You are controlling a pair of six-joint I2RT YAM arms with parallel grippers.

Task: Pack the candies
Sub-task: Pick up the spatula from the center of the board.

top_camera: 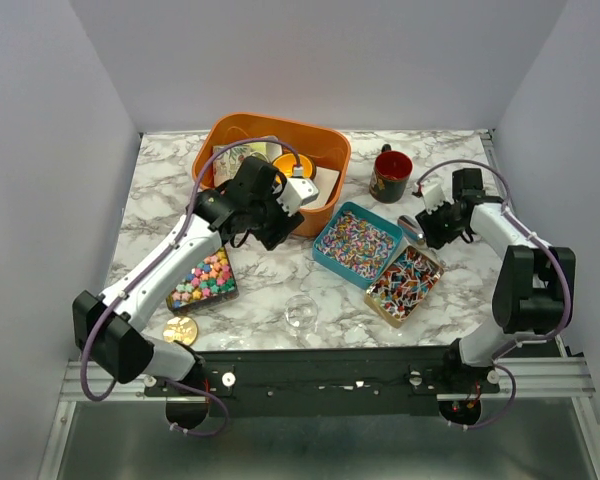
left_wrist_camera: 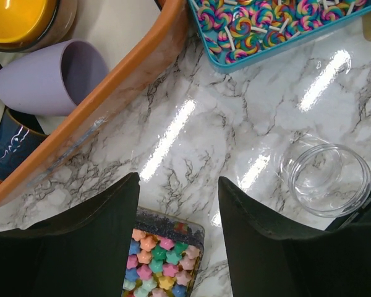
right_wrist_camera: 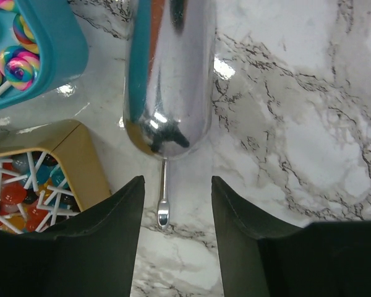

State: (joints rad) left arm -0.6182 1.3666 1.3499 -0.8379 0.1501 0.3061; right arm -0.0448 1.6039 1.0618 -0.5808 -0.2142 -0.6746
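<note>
Right wrist view: the right gripper (right_wrist_camera: pixel 176 180) hangs low over the marble table (right_wrist_camera: pixel 309 124), jaws spread and pinching nothing.
Between the jaws: the thin handle tip of the metal scoop (right_wrist_camera: pixel 170 74). A gap shows on either side, so neither finger touches it.
Scoop axis: it runs straight away from the jaws, with the handle end nearest and the bowl farthest. The jaws stand across the handle.
Scoop place: just beside the teal tray (right_wrist_camera: pixel 55 49), on its right side.
Judgement: a grip on the handle appears to need only a closing of the jaws, with no turn of the wrist.
Left gripper (left_wrist_camera: pixel 178 179): jaws spread and empty, well to the left of the teal tray.
Nearer arm: the right arm, by a wide margin. The left arm is well apart from the scoop.
Candies, lot one: swirl lollipops (right_wrist_camera: pixel 15 62) inside the teal tray.
Candies, lot two: stick sweets (right_wrist_camera: pixel 25 198) in the gold tray (right_wrist_camera: pixel 80 154), against the teal tray's near right edge. Whether the trays touch cannot be told.
Candies, lot three: star candies (left_wrist_camera: pixel 157 260) in the dark tray (left_wrist_camera: pixel 167 221), well to the left of the teal tray and under the left gripper.
Clear dish (left_wrist_camera: pixel 326 179): on the near side of the teal tray, empty.
Count: three candy trays, one scoop, one clear dish, one orange bin (left_wrist_camera: pixel 111 80), one gold coin (top_camera: pixel 180 330), one red mug (top_camera: pixel 391 175). The sweets are too many to count.
</note>
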